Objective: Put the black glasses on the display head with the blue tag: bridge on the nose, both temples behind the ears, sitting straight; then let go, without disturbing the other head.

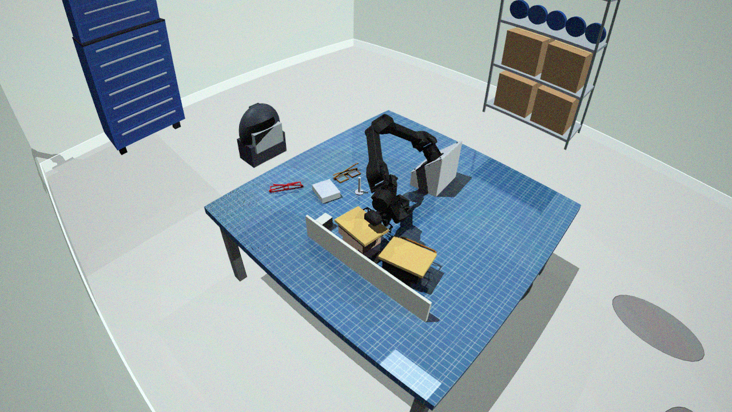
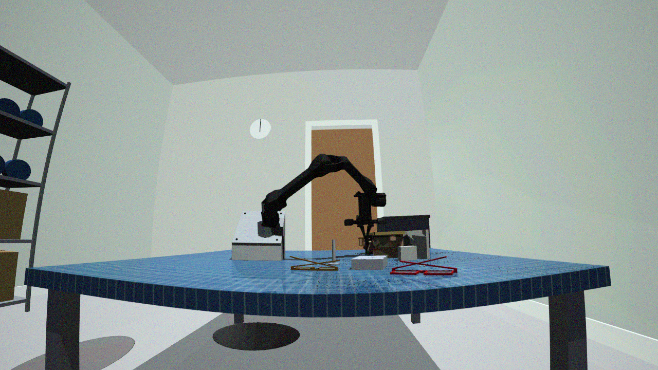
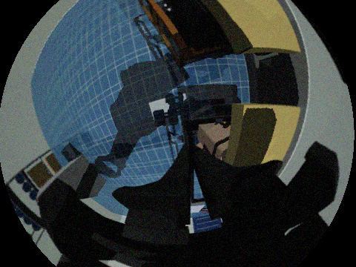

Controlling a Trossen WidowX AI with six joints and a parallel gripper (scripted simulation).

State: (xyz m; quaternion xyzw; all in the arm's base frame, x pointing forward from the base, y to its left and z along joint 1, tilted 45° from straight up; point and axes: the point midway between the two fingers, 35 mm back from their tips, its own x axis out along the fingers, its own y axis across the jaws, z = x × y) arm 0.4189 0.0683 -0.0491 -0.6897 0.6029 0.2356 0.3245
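Observation:
My gripper (image 1: 377, 217) (image 2: 368, 242) (image 3: 188, 147) is shut on the black glasses (image 3: 207, 104) and holds them right at the front of the nearer display head (image 1: 356, 225) (image 3: 258, 139), which has a yellow top and a skin-coloured face. In the wrist view the frame lies across the face at about nose height; I cannot tell whether the temples pass the ears. The other head (image 1: 407, 256) (image 3: 233, 2) stands close beside it, with an orange frame along its front. The blue tag is not clear in any view.
A long white board (image 1: 369, 267) stands behind both heads. Red glasses (image 1: 285, 187) (image 2: 423, 268), brown glasses (image 1: 346, 173) (image 2: 313, 264), a white box (image 1: 326, 190) (image 2: 368, 262) and a grey peg (image 1: 359, 186) (image 2: 333, 249) lie to the left. The arm's white base plate (image 1: 444, 167) (image 2: 250, 232) stands behind.

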